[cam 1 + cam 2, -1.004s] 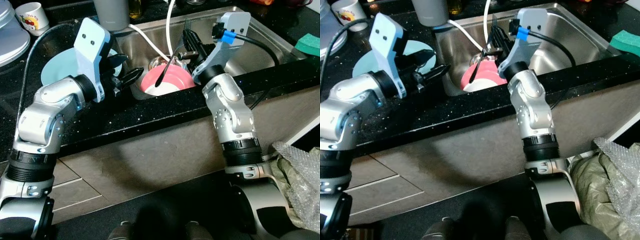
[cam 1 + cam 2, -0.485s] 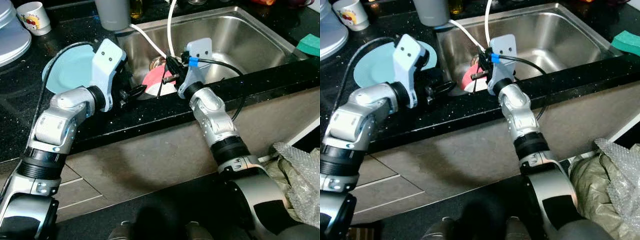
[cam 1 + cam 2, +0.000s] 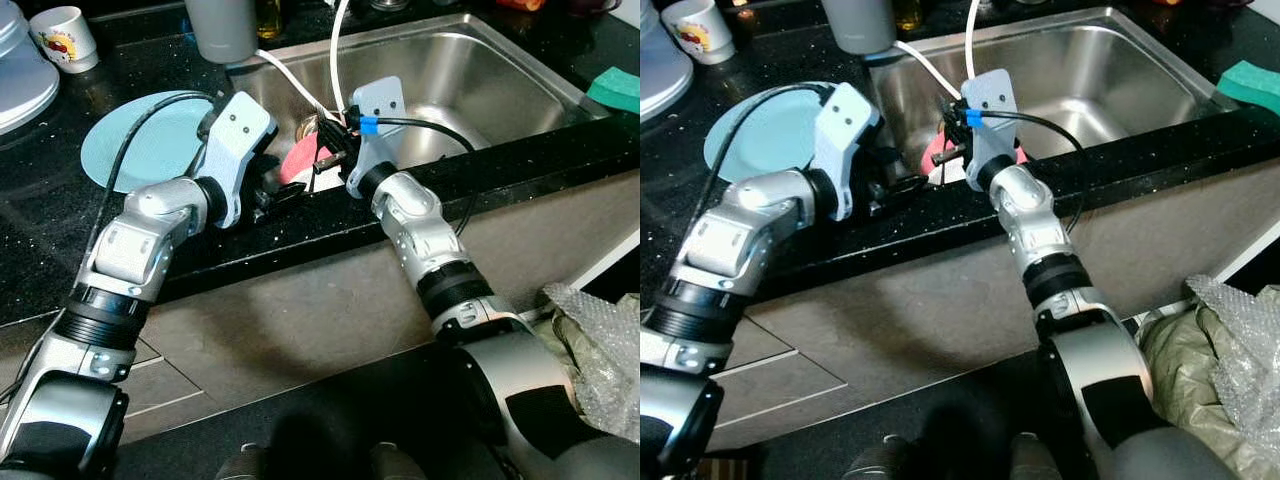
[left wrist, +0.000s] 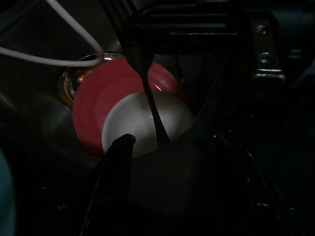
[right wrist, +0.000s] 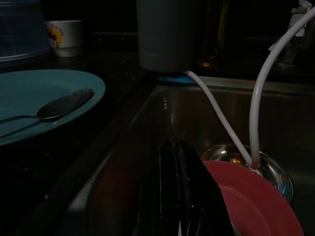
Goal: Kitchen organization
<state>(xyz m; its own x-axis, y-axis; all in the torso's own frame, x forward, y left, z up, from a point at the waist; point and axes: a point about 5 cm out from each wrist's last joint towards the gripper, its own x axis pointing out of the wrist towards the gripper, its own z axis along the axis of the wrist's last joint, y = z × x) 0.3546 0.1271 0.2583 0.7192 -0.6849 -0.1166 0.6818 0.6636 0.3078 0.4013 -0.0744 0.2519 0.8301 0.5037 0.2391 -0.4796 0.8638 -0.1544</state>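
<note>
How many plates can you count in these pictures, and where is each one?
2. A light blue plate lies on the black counter left of the sink, a spoon on it. A red plate sits in the sink by the drain. Others may be hidden.

readable text: none | mug (image 3: pixel 64 36) on the counter: red and yellow printed picture, too small to make out any words | grey cup (image 5: pixel 166 34) by the sink: plain, no lettering
</note>
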